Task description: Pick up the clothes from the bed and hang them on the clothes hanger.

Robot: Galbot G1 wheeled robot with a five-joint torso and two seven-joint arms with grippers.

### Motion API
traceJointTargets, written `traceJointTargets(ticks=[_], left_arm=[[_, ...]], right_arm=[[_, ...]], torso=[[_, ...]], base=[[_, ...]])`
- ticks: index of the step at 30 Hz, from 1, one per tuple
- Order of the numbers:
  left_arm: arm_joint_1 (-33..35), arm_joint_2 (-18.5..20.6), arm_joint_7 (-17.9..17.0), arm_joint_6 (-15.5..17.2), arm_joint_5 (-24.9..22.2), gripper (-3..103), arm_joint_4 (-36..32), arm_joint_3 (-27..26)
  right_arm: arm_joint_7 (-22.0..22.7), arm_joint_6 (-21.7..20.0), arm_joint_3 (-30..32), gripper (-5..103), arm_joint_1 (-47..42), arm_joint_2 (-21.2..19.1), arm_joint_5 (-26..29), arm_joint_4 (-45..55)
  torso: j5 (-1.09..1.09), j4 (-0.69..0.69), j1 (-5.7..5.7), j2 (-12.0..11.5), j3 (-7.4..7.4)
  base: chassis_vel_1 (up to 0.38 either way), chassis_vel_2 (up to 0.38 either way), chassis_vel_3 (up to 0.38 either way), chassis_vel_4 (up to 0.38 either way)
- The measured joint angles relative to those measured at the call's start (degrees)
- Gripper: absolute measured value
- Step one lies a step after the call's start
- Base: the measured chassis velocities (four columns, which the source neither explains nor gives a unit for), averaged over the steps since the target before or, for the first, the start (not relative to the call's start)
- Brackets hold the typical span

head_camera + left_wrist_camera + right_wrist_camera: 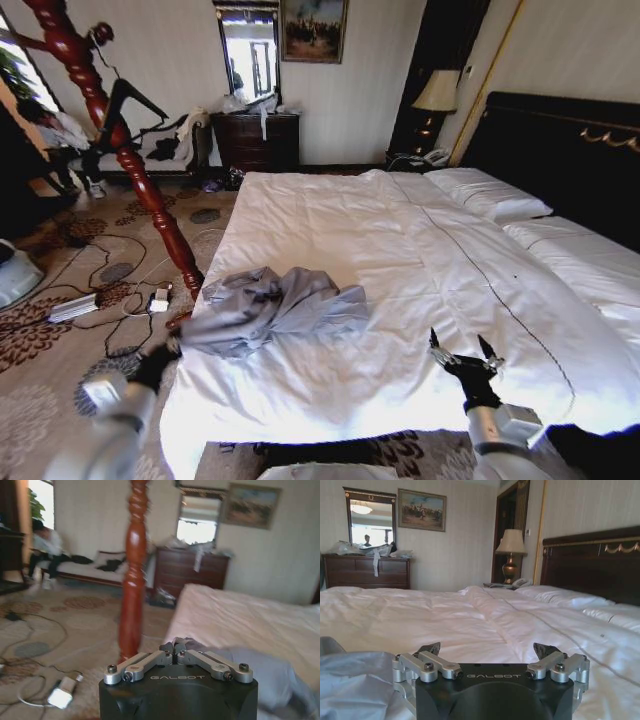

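closed left claw [173, 647] at shirt [260, 675] edge

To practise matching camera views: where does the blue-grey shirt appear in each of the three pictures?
Head view: shirt crumpled on the bed, near its left edge.
Left wrist view: shirt just behind the left gripper.
Right wrist view: shirt at the lower left corner.
Shared landmark: dark dresser.
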Motion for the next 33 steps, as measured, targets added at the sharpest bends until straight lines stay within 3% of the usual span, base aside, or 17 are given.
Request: traceJointTargets(ticks=[4, 9, 10, 11, 12, 14, 17, 20, 23, 25, 30, 33], left_arm=[[1.7, -0.3, 0.0, 0.9, -1.7, 0, 0.2, -2.5], [9.8, -3.3, 2.2, -0.5, 4.9, 0, 2.3, -0.7], [9.8, -3.3, 2.2, -0.5, 4.9, 0, 2.3, -0.7], [10.3, -3.5, 2.3, -0.6, 5.8, 0, 2.7, 0.3], [10.4, -3.7, 2.3, -0.8, 6.9, 0, 3.3, 1.5], [11.0, -3.9, 2.8, -1.0, 8.8, 0, 4.1, 2.5], [11.8, -4.3, 3.0, -1.3, 10.0, 0, 4.8, 2.7], [12.8, -4.9, 3.1, -1.7, 10.7, 0, 4.8, 2.5], [13.2, -4.6, 3.1, -1.8, 10.9, 0, 3.5, 1.5], [13.0, -4.1, 3.0, -1.8, 11.0, 0, 3.0, 1.5], [7.8, 3.0, 0.7, 0.8, 10.0, 0, 1.1, 3.1], [-5.2, 18.0, -3.2, 5.3, 1.7, 0, 1.6, 6.7]], right_arm=[[0.2, -1.4, 0.5, 100, 1.2, -1.9, 5.6, -0.2], [1.8, -7.3, 1.9, 100, 5.7, -10.3, 19.4, 0.2], [1.8, -7.3, 1.9, 100, 5.7, -10.3, 19.4, 0.2], [2.5, -9.0, 2.7, 100, 6.6, -12.6, 24.6, 0.7], [3.1, -10.6, 3.5, 100, 7.6, -14.5, 28.7, 1.0], [3.3, -12.6, 3.7, 100, 10.2, -17.6, 31.8, 0.6], [2.6, -13.5, 2.6, 100, 12.7, -20.1, 31.3, -0.6], [0.9, -13.7, 0.0, 100, 15.0, -22.3, 27.3, -2.5], [-2.3, -11.4, -3.9, 100, 16.0, -23.8, 17.6, -5.2], [-2.8, -10.7, -4.6, 100, 15.9, -23.8, 15.8, -5.7], [-3.1, -9.4, -5.5, 100, 14.0, -21.7, 13.4, -6.1], [-2.6, -8.9, -4.6, 100, 12.4, -20.1, 13.1, -5.9]], torso=[[0.01, 0.01, 0.00, 0.0, 0.00], [0.00, 0.08, -0.01, 0.0, 0.00], [0.00, 0.08, -0.01, 0.0, 0.00], [0.02, 0.08, -0.01, 0.0, 0.00], [0.01, 0.03, -0.01, 0.0, 0.00], [0.01, -0.03, 0.00, 0.0, 0.00], [0.01, 0.05, -0.01, 0.0, 0.00], [0.02, 0.06, 0.00, 0.0, 0.00], [0.03, 0.04, -0.01, 0.0, 0.00], [0.03, 0.04, -0.02, 0.0, -0.01], [-0.01, 0.03, -0.02, 0.0, -0.01], [-0.02, -0.02, -0.02, 0.0, -0.01]], base=[[0.000, 0.000, 0.000, 0.000], [0.000, 0.000, 0.000, 0.000], [0.000, 0.000, 0.000, 0.000], [0.000, 0.000, 0.000, 0.000], [0.000, 0.000, 0.000, 0.000], [0.000, 0.000, 0.000, 0.000], [0.000, 0.000, 0.000, 0.000], [0.000, 0.000, 0.000, 0.000], [0.000, 0.000, 0.000, 0.000], [0.000, 0.000, 0.000, 0.000], [0.000, 0.000, 0.000, 0.000], [0.000, 0.000, 0.000, 0.000]])
